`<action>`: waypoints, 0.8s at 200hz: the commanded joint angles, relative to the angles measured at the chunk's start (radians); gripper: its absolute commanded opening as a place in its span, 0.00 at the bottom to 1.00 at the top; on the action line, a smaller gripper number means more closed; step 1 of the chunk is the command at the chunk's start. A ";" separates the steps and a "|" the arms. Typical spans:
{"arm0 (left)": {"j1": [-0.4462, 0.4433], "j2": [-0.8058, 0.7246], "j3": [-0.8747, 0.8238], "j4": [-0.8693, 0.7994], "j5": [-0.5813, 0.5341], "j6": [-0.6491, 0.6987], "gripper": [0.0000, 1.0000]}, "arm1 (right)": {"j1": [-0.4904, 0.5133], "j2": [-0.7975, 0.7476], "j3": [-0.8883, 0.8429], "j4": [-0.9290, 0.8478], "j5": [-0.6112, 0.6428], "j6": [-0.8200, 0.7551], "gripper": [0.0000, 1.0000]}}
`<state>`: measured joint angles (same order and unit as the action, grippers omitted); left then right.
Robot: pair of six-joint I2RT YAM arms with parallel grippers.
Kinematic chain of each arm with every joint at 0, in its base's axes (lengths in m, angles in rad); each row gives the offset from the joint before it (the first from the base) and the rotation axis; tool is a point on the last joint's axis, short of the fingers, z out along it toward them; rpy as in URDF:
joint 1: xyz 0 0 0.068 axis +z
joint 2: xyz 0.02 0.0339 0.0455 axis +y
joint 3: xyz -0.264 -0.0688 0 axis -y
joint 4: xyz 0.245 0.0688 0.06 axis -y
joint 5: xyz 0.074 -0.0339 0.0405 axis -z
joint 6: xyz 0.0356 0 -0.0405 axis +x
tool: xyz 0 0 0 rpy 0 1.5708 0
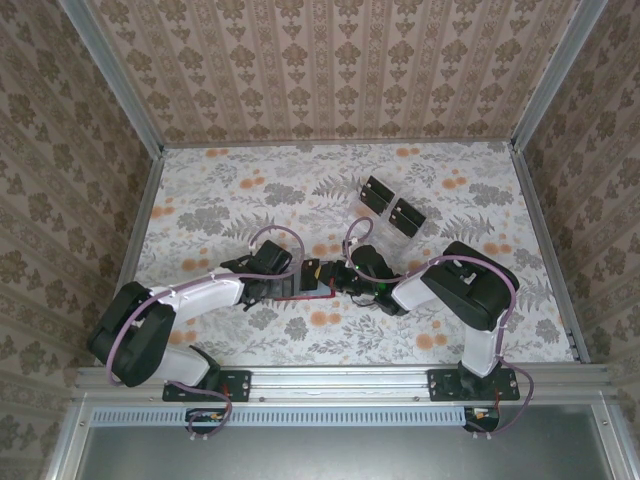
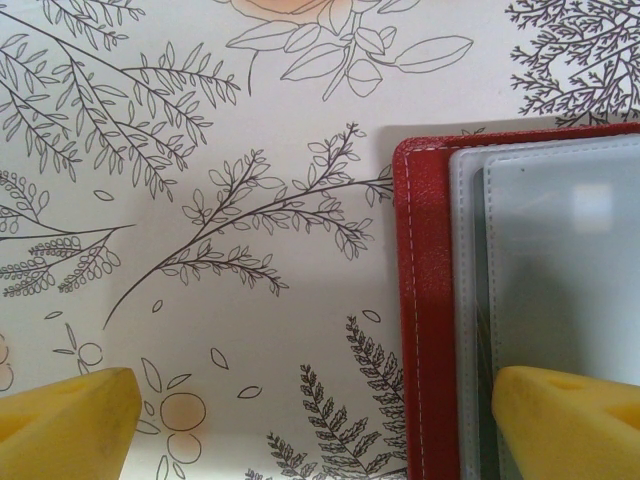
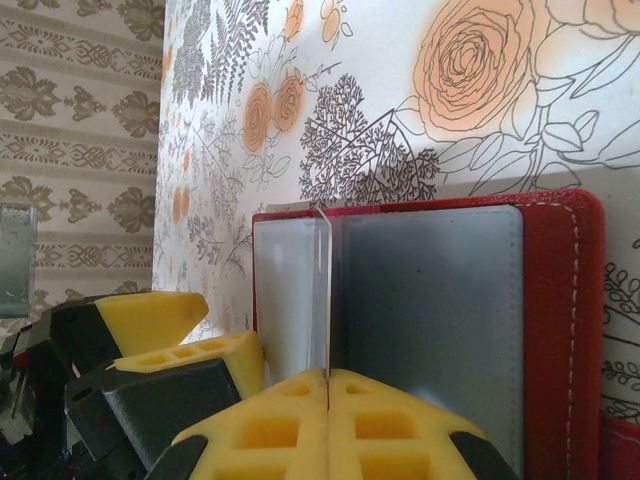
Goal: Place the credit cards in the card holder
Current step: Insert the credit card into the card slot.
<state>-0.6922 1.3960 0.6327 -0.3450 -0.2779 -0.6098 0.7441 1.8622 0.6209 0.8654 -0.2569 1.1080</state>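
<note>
My right end effector (image 3: 328, 380) pinches a thin sheet (image 3: 326, 290), edge-on, over the card holder (image 3: 565, 330) lying open on the table (image 2: 200, 150) — pushed askew, it could buckle or drag the holder. My left end effector (image 2: 315, 400), spread, straddles its edge.

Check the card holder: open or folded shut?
Open. The card holder lies spread on the table, grey inner pockets facing up; the right gripper pinches a black credit card.

- You see walls (image 1: 330, 60) with brown flowered wallpaper on three sides.
- Your table top (image 1: 250, 180) is white with orange roses and gray leaves.
- Silver metal posts (image 1: 112, 75) stand in the corners.
- A metal rail (image 1: 340, 378) runs along the near edge.
</note>
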 commanded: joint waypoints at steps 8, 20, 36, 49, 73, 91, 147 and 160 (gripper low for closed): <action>0.003 0.005 -0.029 -0.068 -0.024 -0.011 1.00 | -0.004 0.005 -0.016 0.012 -0.028 0.012 0.00; 0.003 0.006 -0.029 -0.068 -0.024 -0.011 1.00 | -0.003 0.005 -0.021 0.011 -0.031 0.013 0.00; 0.004 0.006 -0.028 -0.066 -0.025 -0.011 1.00 | -0.004 0.008 -0.025 0.007 -0.040 0.012 0.00; 0.004 0.007 -0.028 -0.066 -0.024 -0.011 1.00 | -0.003 0.009 -0.028 0.007 -0.045 0.012 0.00; 0.003 0.008 -0.029 -0.068 -0.024 -0.011 1.00 | -0.005 0.011 -0.032 0.001 -0.052 0.012 0.00; 0.005 0.007 -0.028 -0.069 -0.024 -0.012 1.00 | -0.007 0.016 -0.024 -0.010 -0.068 0.010 0.00; 0.005 0.008 -0.028 -0.066 -0.023 -0.013 1.00 | -0.014 0.050 -0.006 -0.008 -0.106 0.019 0.00; 0.002 0.008 -0.028 -0.068 -0.023 -0.013 1.00 | -0.014 0.055 -0.001 -0.011 -0.112 0.018 0.00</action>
<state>-0.6922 1.3960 0.6327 -0.3454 -0.2783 -0.6098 0.7341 1.8858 0.6052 0.8661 -0.3286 1.1229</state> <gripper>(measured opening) 0.997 0.043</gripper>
